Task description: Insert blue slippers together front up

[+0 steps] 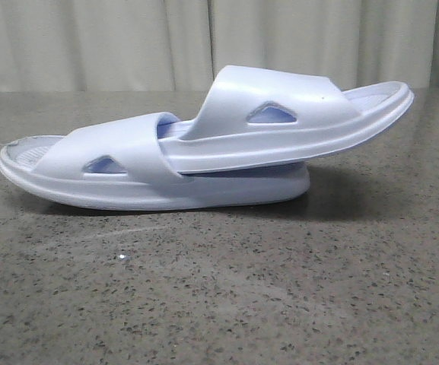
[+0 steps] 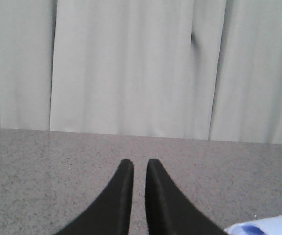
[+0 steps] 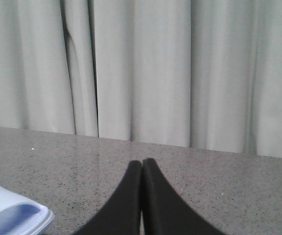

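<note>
In the front view two pale blue slippers lie nested on the table. The lower slipper (image 1: pixel 120 171) rests flat. The upper slipper (image 1: pixel 295 114) has one end pushed under the lower one's strap, and its other end rises to the right. Neither gripper shows in the front view. My left gripper (image 2: pixel 140 164) is empty with only a thin gap between its fingers, and a slipper edge (image 2: pixel 272 226) shows beside it. My right gripper (image 3: pixel 141 164) is shut and empty, with a slipper end (image 3: pixel 11 210) beside it. Both grippers are apart from the slippers.
The grey speckled table (image 1: pixel 219 304) runs back to a pale curtain (image 1: pixel 128 38). Nothing else stands on the table in these views.
</note>
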Controlling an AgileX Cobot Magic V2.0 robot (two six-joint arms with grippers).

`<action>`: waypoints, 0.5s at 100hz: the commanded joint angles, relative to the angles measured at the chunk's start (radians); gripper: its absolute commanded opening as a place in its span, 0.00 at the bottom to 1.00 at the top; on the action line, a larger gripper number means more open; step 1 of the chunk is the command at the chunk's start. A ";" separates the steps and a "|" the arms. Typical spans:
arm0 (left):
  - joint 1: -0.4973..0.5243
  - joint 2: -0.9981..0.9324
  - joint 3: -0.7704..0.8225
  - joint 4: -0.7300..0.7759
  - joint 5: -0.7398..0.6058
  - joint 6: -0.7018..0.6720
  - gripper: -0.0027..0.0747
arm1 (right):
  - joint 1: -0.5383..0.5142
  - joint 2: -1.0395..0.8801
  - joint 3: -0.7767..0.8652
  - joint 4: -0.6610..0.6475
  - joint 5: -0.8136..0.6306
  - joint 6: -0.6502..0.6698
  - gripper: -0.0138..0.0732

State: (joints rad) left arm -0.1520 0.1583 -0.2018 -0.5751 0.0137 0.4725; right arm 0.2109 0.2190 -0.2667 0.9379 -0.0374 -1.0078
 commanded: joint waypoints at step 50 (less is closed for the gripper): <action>-0.005 -0.177 0.163 0.547 -0.033 -0.481 0.06 | -0.005 0.007 -0.025 -0.009 -0.046 -0.016 0.04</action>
State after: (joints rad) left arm -0.1520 0.0013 -0.0326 -0.0342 0.0480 0.0000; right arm 0.2109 0.2190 -0.2667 0.9379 -0.0374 -1.0096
